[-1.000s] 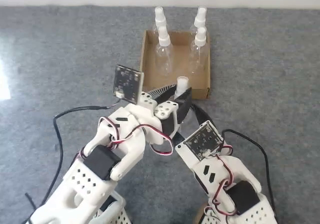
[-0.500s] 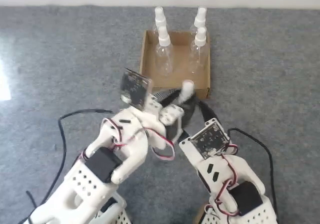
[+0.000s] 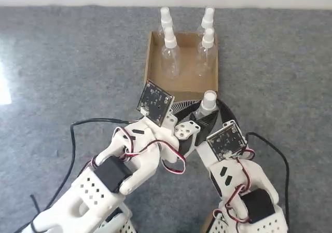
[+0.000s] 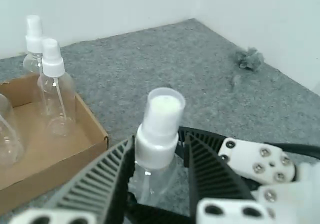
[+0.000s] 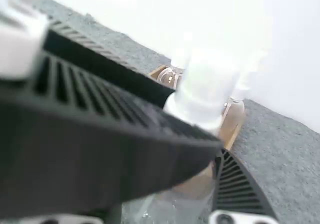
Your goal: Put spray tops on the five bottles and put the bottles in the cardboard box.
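A clear bottle with a white spray top (image 3: 209,102) stands upright just in front of the cardboard box (image 3: 153,62), near its front right corner. My left gripper (image 3: 188,111) is opening around the bottle (image 4: 156,139), one black ribbed finger (image 4: 102,181) on each side of it. From the other side my right gripper (image 3: 213,118) closes on it, around the bottle's body (image 5: 197,92). Two capped bottles (image 3: 170,51) (image 3: 206,49) stand inside the box. Two more (image 3: 166,17) (image 3: 208,17) rise at its far edge.
Grey carpet covers the table. A black cable (image 3: 78,126) loops to the left of the left arm, another (image 3: 275,158) beside the right arm. A clump of grey fluff (image 4: 247,59) lies on the carpet. White arm bases (image 3: 78,207) stand along the near edge.
Both arms have shifted to the right with the bottle between them. Its spray top has moved from before the box's front middle to near the front right corner.
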{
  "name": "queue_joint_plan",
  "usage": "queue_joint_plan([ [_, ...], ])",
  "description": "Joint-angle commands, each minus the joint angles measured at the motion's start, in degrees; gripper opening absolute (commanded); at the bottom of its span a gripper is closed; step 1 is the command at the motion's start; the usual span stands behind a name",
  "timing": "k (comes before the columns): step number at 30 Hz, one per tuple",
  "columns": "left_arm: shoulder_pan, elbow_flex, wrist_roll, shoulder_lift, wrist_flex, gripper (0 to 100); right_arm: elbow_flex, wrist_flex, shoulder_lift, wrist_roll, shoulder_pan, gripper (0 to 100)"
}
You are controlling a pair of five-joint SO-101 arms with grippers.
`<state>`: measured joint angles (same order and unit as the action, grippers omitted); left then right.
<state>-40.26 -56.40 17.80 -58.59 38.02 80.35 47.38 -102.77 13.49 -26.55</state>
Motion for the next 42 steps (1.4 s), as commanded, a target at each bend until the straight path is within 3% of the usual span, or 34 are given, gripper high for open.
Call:
queue_joint_plan([
  [1, -0.3, 0.7, -0.4, -0.9, -0.8, 17, -3.9, -0.8, -1.2, -0.6, 0.8, 14.5],
  [12, -0.2, 1.3, -5.5, -1.0, -0.6, 23, -3.8, 0.4, -1.2, -0.6, 2.2, 14.4],
  [18, -0.2, 5.9, -6.2, -1.0, 5.5, 23, -3.7, 0.3, -1.2, -6.0, 8.0, 14.4],
  [24, -0.1, 8.3, -6.2, -1.0, 8.2, 23, 0.7, -3.4, -1.2, -6.9, 8.8, 14.4],
  [29, 3.8, 9.9, -6.3, -1.0, 11.3, 23, 1.8, -4.3, -1.2, -6.9, 8.9, 14.4],
  [35, 13.5, 11.1, -6.3, -1.0, 15.5, 23, 1.8, -4.2, -1.2, -6.9, 8.9, 14.4],
  [42, 23.3, 5.8, -8.5, -1.0, 15.1, 19, 3.0, -5.2, -1.2, -7.0, 10.8, 14.4],
])
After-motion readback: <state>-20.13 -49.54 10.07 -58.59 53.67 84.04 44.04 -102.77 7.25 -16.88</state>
